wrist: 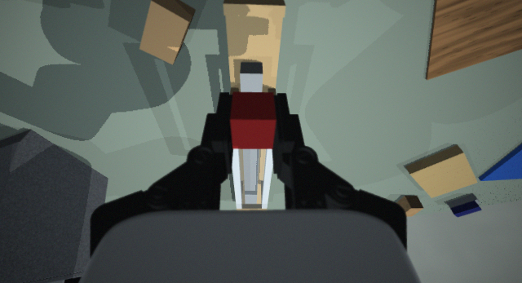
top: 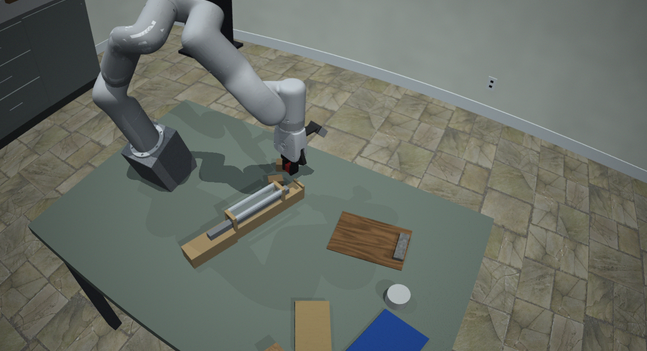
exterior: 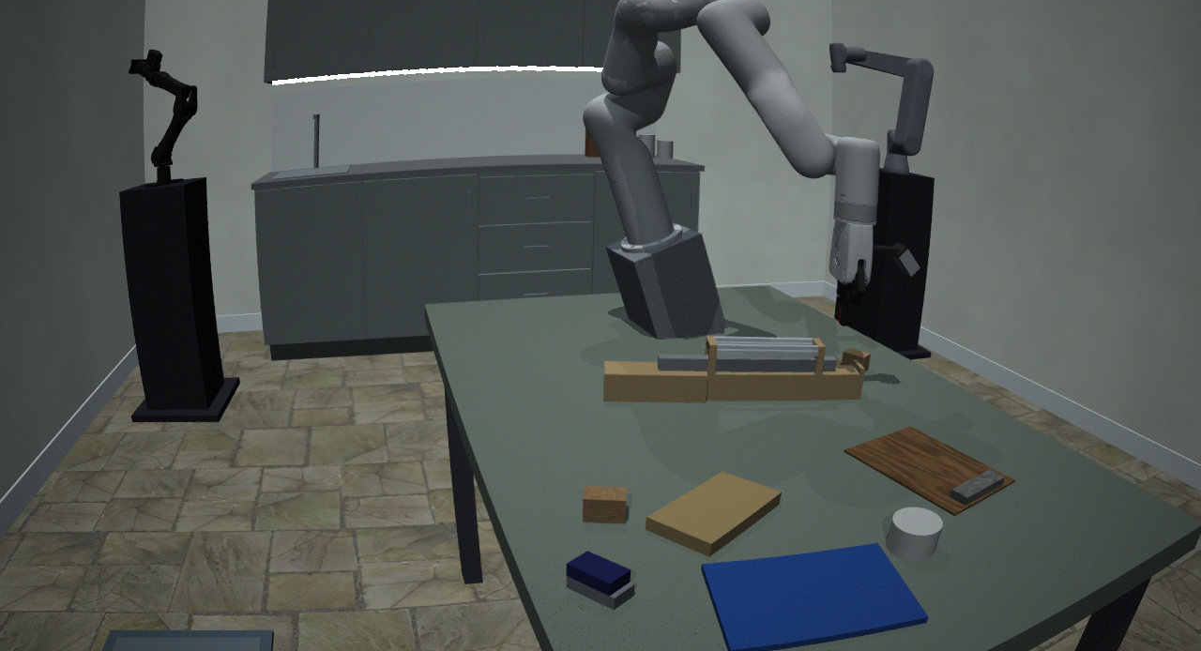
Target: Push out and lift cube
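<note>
Above the table (top: 112, 240), past the lipped end of the wooden channel (top: 253, 222), I see the red cube (wrist: 252, 120) pinched between my gripper's (wrist: 252, 112) two black fingers, lifted off the surface. Below it, a grey bar (top: 219, 229) lies in the channel, sticking out of its far end. A small tan block (top: 275, 178) sits just beside the lipped end. Nearer the table's front edge lie a dark wood board (top: 366, 238), a white cylinder (top: 398, 294) and a blue mat (top: 386, 335).

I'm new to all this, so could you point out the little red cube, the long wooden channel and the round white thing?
red cube (wrist: 252, 130), wrist view, its front face.
wooden channel (top: 253, 225), top view, its side wall.
white cylinder (top: 398, 293), top view, its flat top.
</note>
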